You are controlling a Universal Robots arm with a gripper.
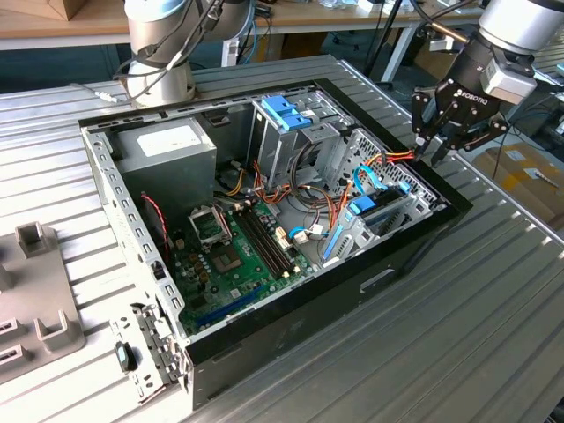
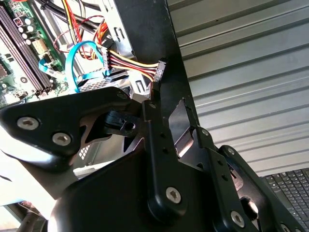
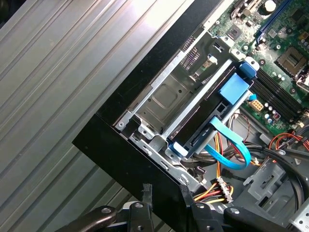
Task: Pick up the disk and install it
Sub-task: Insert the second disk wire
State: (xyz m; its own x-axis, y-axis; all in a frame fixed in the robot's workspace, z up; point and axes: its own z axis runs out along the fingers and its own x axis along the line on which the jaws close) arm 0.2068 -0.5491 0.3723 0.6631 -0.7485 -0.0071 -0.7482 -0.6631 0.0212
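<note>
Hovering just above the computer case's far corner at the exterior view's right, gripper (image 1: pixel 430 157) with fingertips (image 3: pixel 146 191) slightly parted and nothing pinched between them; black case wall (image 3: pixel 120 140) visible through the gap in the first wrist view. Close beside the tips, a power connector (image 3: pixel 224 186) on yellow, red and black wires, apart from them.

Seated in the drive bay against that same wall: the disk (image 3: pixel 231 92), light-blue carrier tab facing the motherboard (image 1: pixel 229 256). Metal body mostly hidden inside the steel bay (only a dark edge and the blue rail to go on), label not to be made out. A flat blue data cable (image 3: pixel 231 145) looping past its end.

Hard to read in the second wrist view, with black finger linkages covering the lower half; cable plug (image 2: pixel 159 70) peeking above them.

Underneath it all, a ribbed grey metal table (image 1: pixel 476 335). Beyond, wooden benches and cardboard boxes (image 1: pixel 520 167).

Seen in the exterior view: power supply (image 1: pixel 167 150), blue-topped drive cage (image 1: pixel 286 110), grey fixture (image 1: pixel 35 291) at the exterior view's left. Seen in the second wrist view: a keyboard corner (image 2: pixel 289 188).
</note>
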